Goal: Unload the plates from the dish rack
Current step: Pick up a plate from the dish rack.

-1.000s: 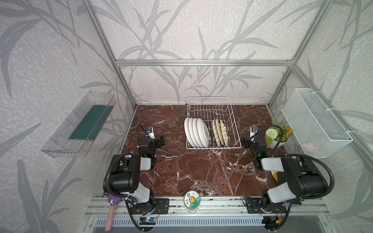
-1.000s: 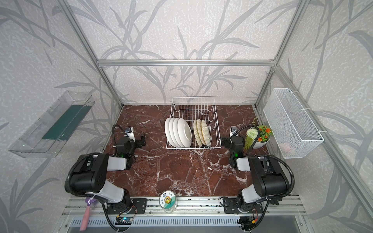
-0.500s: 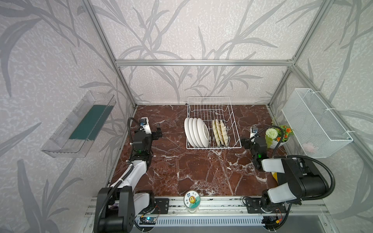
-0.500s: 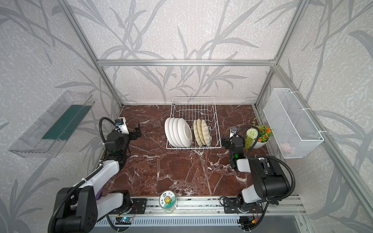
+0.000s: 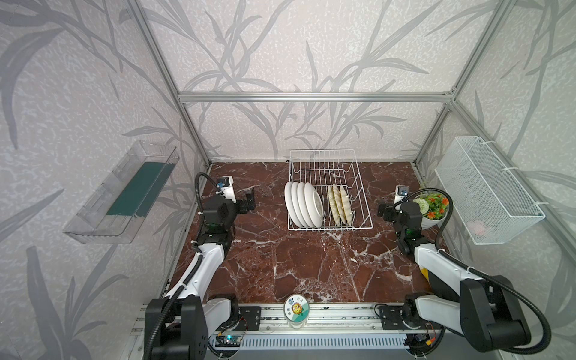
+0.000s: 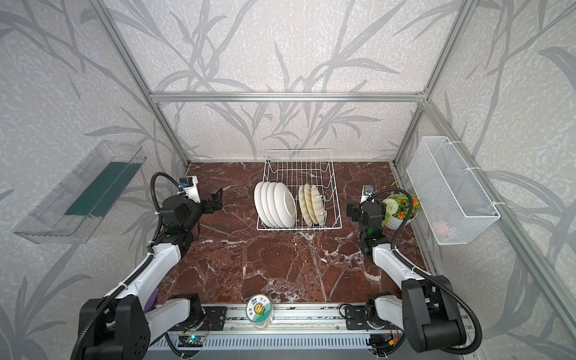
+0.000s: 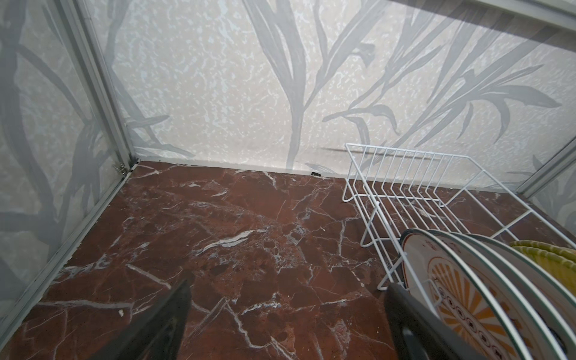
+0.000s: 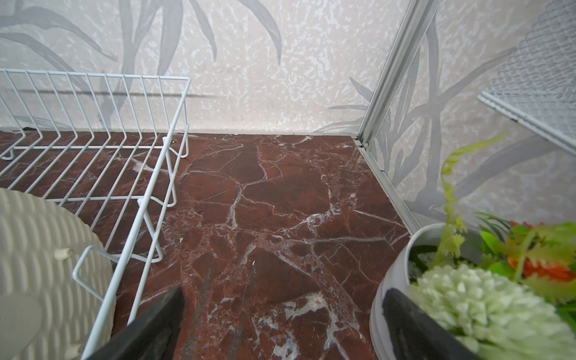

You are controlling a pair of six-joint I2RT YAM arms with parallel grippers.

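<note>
My left gripper (image 5: 249, 202) has swung forward since a second ago and stands wide open beside the dish rack (image 5: 322, 151); my right gripper (image 5: 382, 212) is wide too. The plates (image 5: 304, 204) stand on edge at the rack's near end. Both wrist views crop them, and their faces are hidden from above.

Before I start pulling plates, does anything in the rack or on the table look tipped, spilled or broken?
Nothing stands out. The white plates and wicker plates stand on edge in the dish rack, with no spill or breakage visible. The left gripper and right gripper are open and empty.
</note>
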